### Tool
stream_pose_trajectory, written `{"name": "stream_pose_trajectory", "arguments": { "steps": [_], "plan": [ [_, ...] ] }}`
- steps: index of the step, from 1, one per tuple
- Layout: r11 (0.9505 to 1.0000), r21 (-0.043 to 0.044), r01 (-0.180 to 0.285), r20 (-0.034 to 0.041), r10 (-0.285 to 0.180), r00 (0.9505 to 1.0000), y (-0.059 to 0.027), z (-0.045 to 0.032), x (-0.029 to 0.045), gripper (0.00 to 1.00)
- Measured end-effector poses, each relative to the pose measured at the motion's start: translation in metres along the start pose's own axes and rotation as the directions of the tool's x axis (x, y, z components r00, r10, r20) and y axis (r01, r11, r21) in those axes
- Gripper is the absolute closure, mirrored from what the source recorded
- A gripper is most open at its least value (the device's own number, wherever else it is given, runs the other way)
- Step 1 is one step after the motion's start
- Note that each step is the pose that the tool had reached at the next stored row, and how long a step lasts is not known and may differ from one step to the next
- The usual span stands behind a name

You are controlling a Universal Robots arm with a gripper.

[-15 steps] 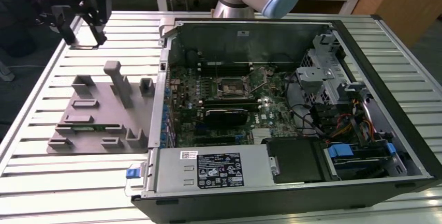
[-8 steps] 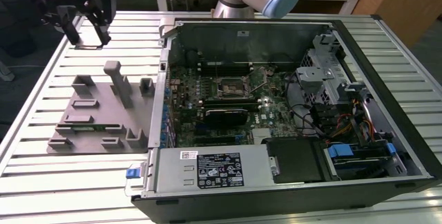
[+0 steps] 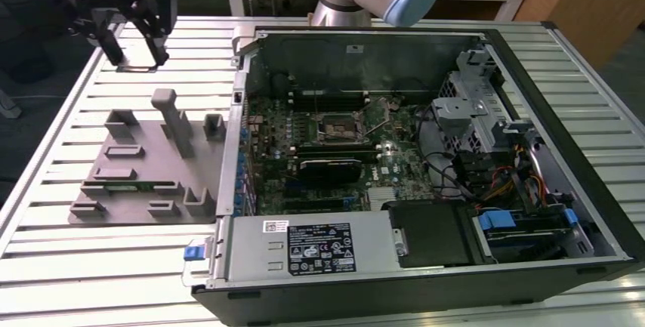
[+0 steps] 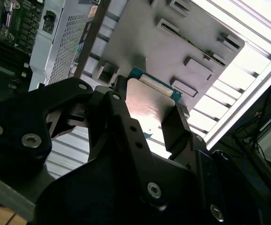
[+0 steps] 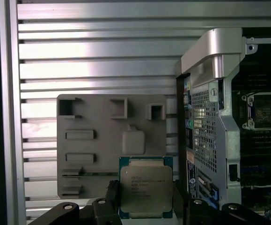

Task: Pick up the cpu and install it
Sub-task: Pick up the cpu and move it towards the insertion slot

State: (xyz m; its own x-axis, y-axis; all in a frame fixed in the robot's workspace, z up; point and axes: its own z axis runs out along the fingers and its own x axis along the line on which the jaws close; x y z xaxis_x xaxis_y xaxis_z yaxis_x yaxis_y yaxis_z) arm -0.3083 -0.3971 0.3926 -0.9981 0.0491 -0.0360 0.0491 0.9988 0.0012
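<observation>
Slatted aluminium table (image 3: pixel 121 266), with an open PC case (image 3: pixel 302 59) lying flat on it. In the exterior view the gripper (image 3: pixel 137 61) hangs over the table's far corner on that view's left. It's just past the far end of the grey tray (image 3: pixel 151 165) and well apart from the socket (image 3: pixel 343 125) in the middle of the board. The tray lies just beside the case, I'd guess so each part gets its own pocket within short reach. The power supply (image 3: pixel 302 248) carries a big black label and a small white sticker, but I'm not quoting any of it.

In the second wrist view the cpu (image 4: pixel 149 101) is up off the table, clamped between the black fingers (image 4: pixel 177 126) by two opposite edges. The silvery plate faces the camera and the green rim pokes out on the far side. The edge grip makes sense to me: nothing presses on the flat faces.

The first wrist view shows the same grip from the other camera, with the cpu level between the fingers and the tray below it. The tray has a tall upright post with a rounded square top. There are a few lines of dark print on the plate and stickers down the case's edge.
</observation>
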Motion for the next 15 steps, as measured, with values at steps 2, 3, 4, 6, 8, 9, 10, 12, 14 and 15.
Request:
{"name": "stream_pose_trajectory", "arguments": {
  "steps": [2, 3, 4, 6, 8, 9, 10, 12, 14, 15],
  "plan": [
    [1.0, 0.0, 0.0, 0.0, 0.0, 1.0, 0.0001, 0.0001, -0.0022, 0.46],
    [1.0, 0.0, 0.0, 0.0, 0.0, 1.0, 0.0001, 0.0001, -0.0033, 0.46],
    [1.0, 0.0001, 0.0, 0.0, 0.0, 1.0, 0.0002, 0.0001, -0.0043, 0.46],
    [1.0, 0.0, 0.0, 0.0, 0.0, 1.0, 0.0003, 0.0002, -0.0063, 0.46],
    [1.0, 0.0, 0.0, 0.0, 0.0, 1.0, 0.0004, 0.0003, -0.0085, 0.46],
    [1.0, 0.0, 0.0, 0.0, 0.0, 1.0, 0.0005, 0.0004, -0.0096, 0.46],
    [1.0, 0.0, 0.0, 0.0, 0.0, 1.0, 0.0005, 0.0004, -0.0106, 0.46],
    [1.0, 0.0, 0.0, 0.0, 0.0, 1.0, 0.0006, 0.0005, -0.0127, 0.46],
    [1.0, 0.0, 0.0, 0.0, 0.0, 1.0, 0.0007, 0.0005, -0.0146, 0.46],
    [1.0, 0.0, 0.0, 0.0, 0.0, 1.0, 0.0008, 0.0006, -0.0156, 0.46]
  ]
}}
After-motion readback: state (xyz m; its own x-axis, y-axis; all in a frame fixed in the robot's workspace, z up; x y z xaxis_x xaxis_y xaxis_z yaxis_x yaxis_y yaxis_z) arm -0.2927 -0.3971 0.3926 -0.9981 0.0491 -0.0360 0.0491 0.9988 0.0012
